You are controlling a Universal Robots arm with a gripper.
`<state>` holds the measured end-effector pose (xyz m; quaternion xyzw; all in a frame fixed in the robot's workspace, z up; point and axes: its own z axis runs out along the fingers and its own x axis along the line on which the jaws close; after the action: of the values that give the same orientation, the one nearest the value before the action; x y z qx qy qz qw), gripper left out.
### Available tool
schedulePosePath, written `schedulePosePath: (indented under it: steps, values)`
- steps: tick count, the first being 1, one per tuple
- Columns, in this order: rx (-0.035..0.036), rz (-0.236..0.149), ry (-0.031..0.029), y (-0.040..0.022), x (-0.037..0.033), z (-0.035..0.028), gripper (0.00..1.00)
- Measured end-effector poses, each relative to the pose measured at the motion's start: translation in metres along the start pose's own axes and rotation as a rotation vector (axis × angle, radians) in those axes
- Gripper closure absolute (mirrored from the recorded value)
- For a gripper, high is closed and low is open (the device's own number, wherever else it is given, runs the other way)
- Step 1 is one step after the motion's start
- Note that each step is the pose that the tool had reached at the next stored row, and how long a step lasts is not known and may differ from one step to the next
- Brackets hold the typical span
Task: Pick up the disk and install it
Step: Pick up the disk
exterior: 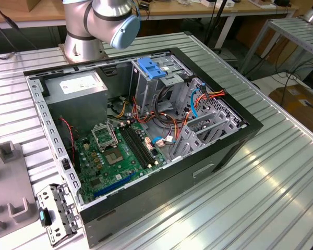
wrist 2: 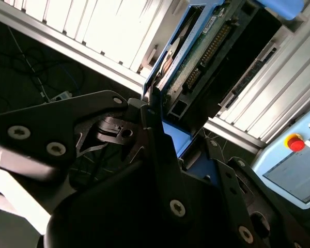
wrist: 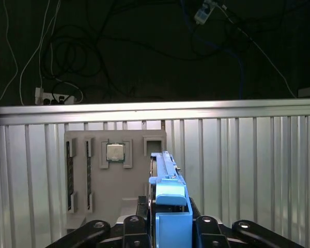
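Observation:
In both wrist views my gripper (wrist: 168, 225) is shut on the disk (wrist: 166, 178), a flat drive in a bright blue carrier, held edge-on between the dark fingers (wrist: 134, 227). The second wrist view shows the disk (wrist 2: 201, 51) from its underside, with a green circuit board and a blue side rail running away from the gripper (wrist 2: 163, 121). The disk hangs in the air above the ribbed metal table (wrist: 248, 155). In the exterior view the open computer case (exterior: 146, 130) lies on the table, with a tall silver cage (exterior: 151, 86) topped by a light-blue latch (exterior: 150, 67).
A grey fixture tray (wrist: 113, 175) with a processor chip (wrist: 115, 152) and memory sticks lies below the gripper; the same tray (exterior: 5, 177) is at the exterior view's left. The arm's base (exterior: 94, 26) stands behind the case. A pendant with a red button (wrist 2: 294, 142) is nearby. Cables lie on the floor.

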<state>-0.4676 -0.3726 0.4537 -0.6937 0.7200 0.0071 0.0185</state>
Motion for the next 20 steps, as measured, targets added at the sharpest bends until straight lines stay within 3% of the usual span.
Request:
schedulePosePath:
  steps: [9,20]
  values:
    - [-0.0001,0.0,0.0,-0.0003,-0.0006,-0.0178,0.63]
    - [-0.0002,0.0,0.0003,-0.0003,-0.0007,-0.02,0.63]
